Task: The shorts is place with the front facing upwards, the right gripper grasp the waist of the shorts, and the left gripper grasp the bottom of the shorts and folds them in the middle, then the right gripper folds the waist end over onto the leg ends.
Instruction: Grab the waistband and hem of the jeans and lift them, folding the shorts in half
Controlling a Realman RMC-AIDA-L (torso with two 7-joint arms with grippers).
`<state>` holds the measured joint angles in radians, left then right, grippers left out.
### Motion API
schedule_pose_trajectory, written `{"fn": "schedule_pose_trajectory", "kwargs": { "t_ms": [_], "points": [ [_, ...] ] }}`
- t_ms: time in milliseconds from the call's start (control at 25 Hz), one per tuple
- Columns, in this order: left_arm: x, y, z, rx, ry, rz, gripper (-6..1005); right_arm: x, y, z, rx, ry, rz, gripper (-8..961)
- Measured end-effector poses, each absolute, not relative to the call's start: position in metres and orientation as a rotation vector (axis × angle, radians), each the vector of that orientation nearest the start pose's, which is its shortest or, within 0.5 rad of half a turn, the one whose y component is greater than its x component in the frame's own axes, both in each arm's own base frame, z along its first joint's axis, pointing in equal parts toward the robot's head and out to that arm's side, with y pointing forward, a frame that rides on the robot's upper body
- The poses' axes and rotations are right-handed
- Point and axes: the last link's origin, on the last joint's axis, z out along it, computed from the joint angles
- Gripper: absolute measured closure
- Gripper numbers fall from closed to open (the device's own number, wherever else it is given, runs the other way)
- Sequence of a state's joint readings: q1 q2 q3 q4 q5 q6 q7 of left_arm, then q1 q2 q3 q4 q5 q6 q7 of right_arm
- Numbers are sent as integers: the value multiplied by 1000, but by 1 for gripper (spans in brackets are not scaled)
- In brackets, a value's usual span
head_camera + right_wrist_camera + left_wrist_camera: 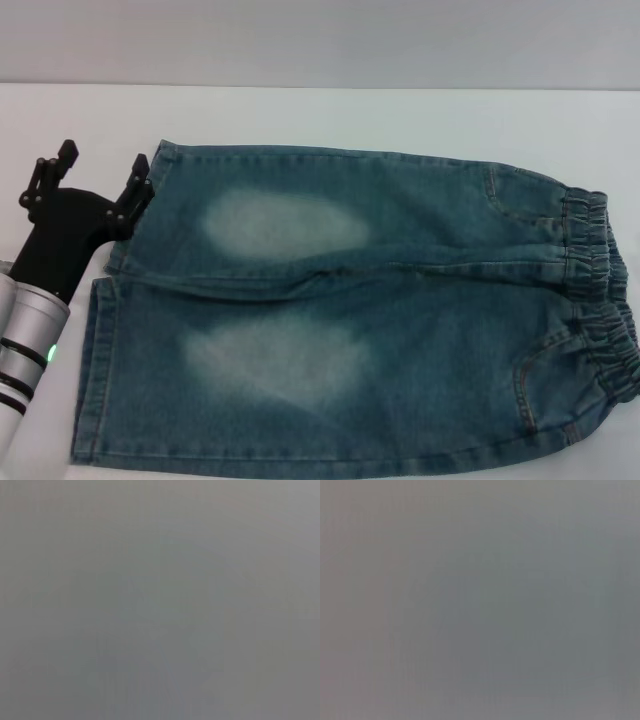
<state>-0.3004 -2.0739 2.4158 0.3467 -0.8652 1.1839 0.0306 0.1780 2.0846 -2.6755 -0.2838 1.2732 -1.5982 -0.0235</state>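
The shorts [360,310] lie spread flat, front up, on the white surface [330,115]. The waist [600,300] is the end farthest from the left claw [103,172]; the bottom of the shorts [95,370] lies just beside that claw. The left claw is released, its two black fingers spread wide; one fingertip [140,180] is at the far leg's hem corner, the other over bare surface. The right claw is out of sight. Both wrist views show only blank grey.
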Motion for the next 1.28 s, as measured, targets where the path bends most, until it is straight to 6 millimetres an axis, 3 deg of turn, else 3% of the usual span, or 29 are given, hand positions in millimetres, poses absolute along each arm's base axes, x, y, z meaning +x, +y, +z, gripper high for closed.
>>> {"fn": "schedule_pose_trajectory", "kwargs": {
  "t_ms": [800,1280],
  "points": [
    [-308,301,-44,-1686,-462,-691,174,330,234,-1,-1341,391,815,146],
    [-295,311,-45,-1691,-463,-727,176,313,271,-15,-1475,472,852,145]
  ]
}}
